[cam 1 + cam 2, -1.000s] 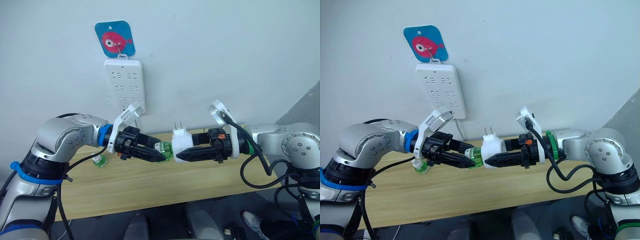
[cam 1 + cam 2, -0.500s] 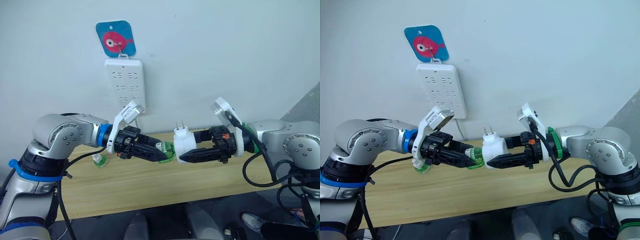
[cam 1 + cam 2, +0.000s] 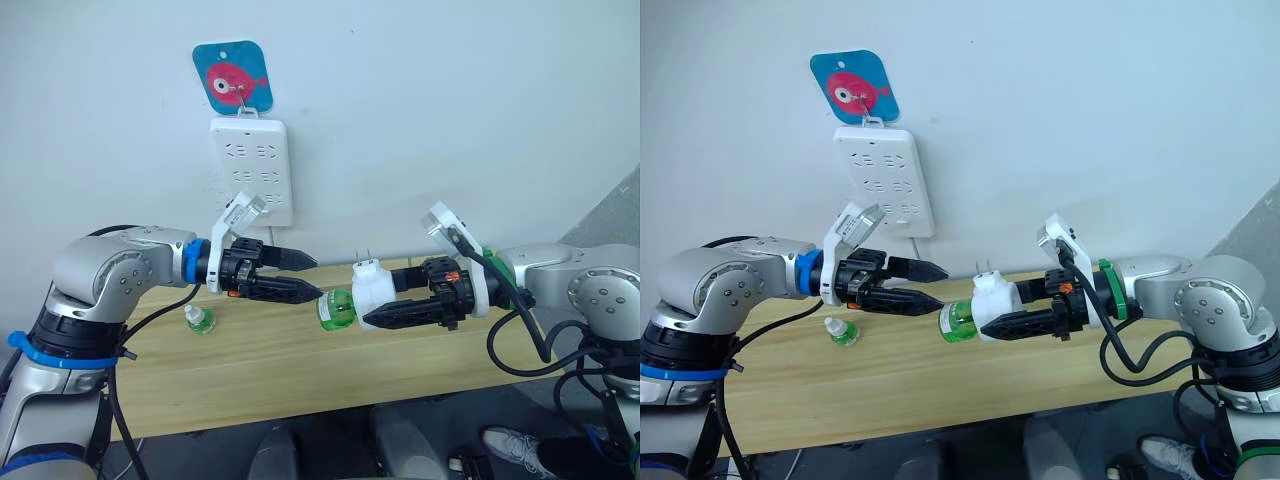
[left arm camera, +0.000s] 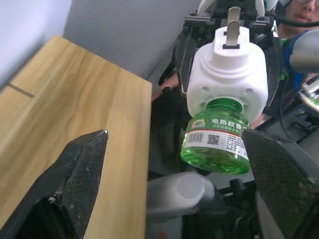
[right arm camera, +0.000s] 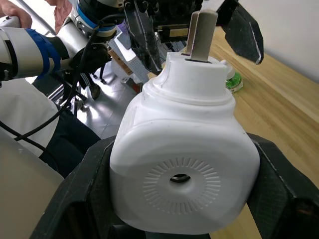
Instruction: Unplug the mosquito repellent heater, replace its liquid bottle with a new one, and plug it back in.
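Two grippers are facing each other above the wooden worktop (image 3: 300, 375). The right gripper (image 3: 372, 303) is clamping the mosquito repellent heater (image 3: 372, 292), with its liquid bottle (image 3: 336, 309) projecting toward the left gripper (image 3: 304, 275), whose fingers are standing apart and empty, just short of the bottle. The new one (image 3: 200, 321) is standing near the worktop's back-left edge. A white power strip (image 3: 252, 168) is hanging on the wall behind, under a fish sign (image 3: 231, 79).

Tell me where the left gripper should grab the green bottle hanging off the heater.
Probably on the liquid bottle's round labelled body, coming from the robot's left along its axis: it juts bare from the heater, which the right gripper clamps, and faces the open left gripper.
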`<state>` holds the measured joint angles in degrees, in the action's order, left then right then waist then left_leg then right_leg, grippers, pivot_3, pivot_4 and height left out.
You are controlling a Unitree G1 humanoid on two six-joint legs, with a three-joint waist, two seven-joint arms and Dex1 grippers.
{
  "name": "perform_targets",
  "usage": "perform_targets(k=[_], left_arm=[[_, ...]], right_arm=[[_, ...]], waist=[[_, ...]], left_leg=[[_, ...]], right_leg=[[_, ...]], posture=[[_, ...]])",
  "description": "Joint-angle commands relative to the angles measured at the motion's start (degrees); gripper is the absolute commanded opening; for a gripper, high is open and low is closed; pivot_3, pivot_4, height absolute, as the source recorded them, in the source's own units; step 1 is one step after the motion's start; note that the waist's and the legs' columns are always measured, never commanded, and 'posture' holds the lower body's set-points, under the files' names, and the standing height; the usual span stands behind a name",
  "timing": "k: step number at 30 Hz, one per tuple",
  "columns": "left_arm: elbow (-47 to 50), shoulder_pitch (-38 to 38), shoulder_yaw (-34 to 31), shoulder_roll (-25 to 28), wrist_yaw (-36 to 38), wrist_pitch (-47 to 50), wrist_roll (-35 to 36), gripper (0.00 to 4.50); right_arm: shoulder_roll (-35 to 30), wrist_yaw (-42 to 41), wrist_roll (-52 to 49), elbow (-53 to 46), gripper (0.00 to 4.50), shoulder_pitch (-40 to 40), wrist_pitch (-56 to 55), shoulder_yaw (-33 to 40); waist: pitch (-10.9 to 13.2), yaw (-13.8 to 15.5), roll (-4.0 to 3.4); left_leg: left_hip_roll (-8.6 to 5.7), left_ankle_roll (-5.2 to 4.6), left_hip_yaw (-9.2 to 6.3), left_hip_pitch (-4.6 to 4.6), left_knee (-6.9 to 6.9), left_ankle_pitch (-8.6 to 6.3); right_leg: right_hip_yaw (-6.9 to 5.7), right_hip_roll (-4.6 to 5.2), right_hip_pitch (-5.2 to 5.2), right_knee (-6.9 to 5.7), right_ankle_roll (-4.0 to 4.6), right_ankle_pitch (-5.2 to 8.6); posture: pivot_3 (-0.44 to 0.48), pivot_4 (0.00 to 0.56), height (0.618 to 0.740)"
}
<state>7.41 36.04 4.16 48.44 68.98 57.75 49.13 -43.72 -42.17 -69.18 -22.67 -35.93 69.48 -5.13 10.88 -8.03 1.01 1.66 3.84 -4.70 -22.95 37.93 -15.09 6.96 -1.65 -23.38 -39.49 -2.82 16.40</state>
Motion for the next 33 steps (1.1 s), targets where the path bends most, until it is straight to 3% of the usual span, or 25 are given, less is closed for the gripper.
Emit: perform_targets(k=[1, 3, 6, 11, 21, 33], left_arm=[[0.4, -2.3, -3.6, 0.2, 0.3, -10.6, -5.4, 4.50], [0.2, -3.9, -5.0, -0.4, -0.4, -15.7, -7.9, 4.50], [0.8, -9.1, -5.2, -0.7, 2.6, -33.6, -16.5, 4.50], [2.2, -18.4, -8.0, -7.4, 1.7, -56.3, -22.8, 4.50], [2.9, -22.6, -5.3, -15.9, -3.5, -67.5, -27.1, 4.50], [0.4, -20.7, -1.8, -18.4, -2.9, -72.8, -28.5, 4.50]], right_arm=[[0.8, 2.2, -0.7, 0.5, 3.06, 0.4, 0.8, 2.8], [1.3, 4.1, -0.6, 1.5, 3.06, 0.7, 1.5, 3.4], [2.8, 7.4, -1.6, 3.4, 3.06, 0.6, 3.2, 4.8], [6.3, 13.0, -5.8, 6.1, 3.06, 0.5, 5.9, 7.7], [8.9, 20.7, -14.7, 8.5, 3.06, -0.4, 8.5, 9.9], [9.0, 24.2, -19.3, 9.0, 3.06, -0.7, 7.7, 9.3]], waist=[[0.0, -0.1, 0.00], [0.0, -0.1, 0.00], [0.0, -0.1, 0.00], [0.0, 0.1, 0.00], [0.0, 0.0, 0.00], [0.0, -0.1, 0.00]], left_leg=[[0.00, 0.00, 0.02, 0.02, -0.01, 0.00], [0.01, 0.00, 0.04, 0.02, -0.01, 0.00], [0.01, 0.00, 0.06, 0.01, -0.01, 0.00], [0.00, 0.00, 0.12, -0.01, -0.04, 0.00], [-0.07, -0.01, 0.13, -0.01, 0.04, 0.00], [-0.03, -0.01, 0.12, 0.00, 0.03, 0.00]], right_leg=[[0.02, 0.00, 0.00, 0.01, 0.01, 0.00], [0.04, 0.00, 0.00, 0.00, 0.02, -0.01], [0.06, 0.00, -0.01, 0.00, 0.05, -0.03], [0.10, 0.09, -0.02, 0.05, 0.09, -0.05], [0.11, 0.13, 0.06, 0.08, 0.01, -0.09], [0.11, 0.06, 0.06, 0.05, 0.01, -0.09]], posture=[[-0.141, 0.147, 0.736], [-0.141, 0.147, 0.736], [-0.140, 0.146, 0.736], [-0.140, 0.145, 0.736], [-0.140, 0.145, 0.736], [-0.148, 0.139, 0.736]])
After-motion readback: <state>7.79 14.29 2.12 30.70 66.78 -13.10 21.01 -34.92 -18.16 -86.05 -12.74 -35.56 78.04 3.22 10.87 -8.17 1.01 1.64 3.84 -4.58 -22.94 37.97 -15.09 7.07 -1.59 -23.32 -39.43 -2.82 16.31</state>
